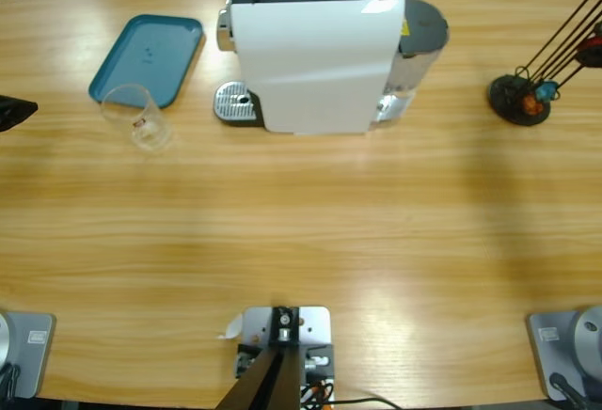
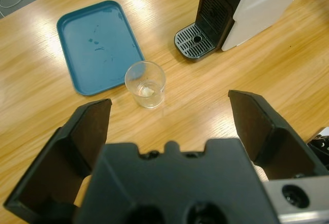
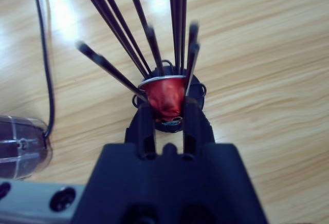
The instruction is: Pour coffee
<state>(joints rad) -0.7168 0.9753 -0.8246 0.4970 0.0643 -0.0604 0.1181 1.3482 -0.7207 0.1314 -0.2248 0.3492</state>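
Overhead, we see a long wooden table (image 1: pixel 301 231) with a white coffee machine (image 1: pixel 315 53) standing at the far middle, its silver drip grate (image 1: pixel 235 104) sticking out on one side. A teal tray (image 1: pixel 149 57) lies flat beside it, and a small clear glass (image 1: pixel 139 117) stands on the wood just off the tray's near corner. No brown liquid is visible in the glass from here. At the other end of the table a black wire rack (image 1: pixel 519 98) holds small orange and blue capsules. A dark tip, the left gripper (image 1: pixel 14 111), pokes in at the side edge near the glass.

Along the left wrist, we see the left gripper (image 2: pixel 169 113) with its 2 jaws spread wide and nothing between them. Past it stands the glass (image 2: pixel 146 84), apart from the jaws and just beside the tray (image 2: pixel 95 44). It shows only a pale trace at its bottom; we cannot tell whether that is coffee. The coffee machine (image 2: pixel 241 8) and its grate (image 2: pixel 195 41) sit further off.

Along the right wrist, we see the right gripper (image 3: pixel 167 113) with its jaws drawn narrow on a red capsule (image 3: pixel 165 96) held up above the rack (image 3: pixel 154 44).
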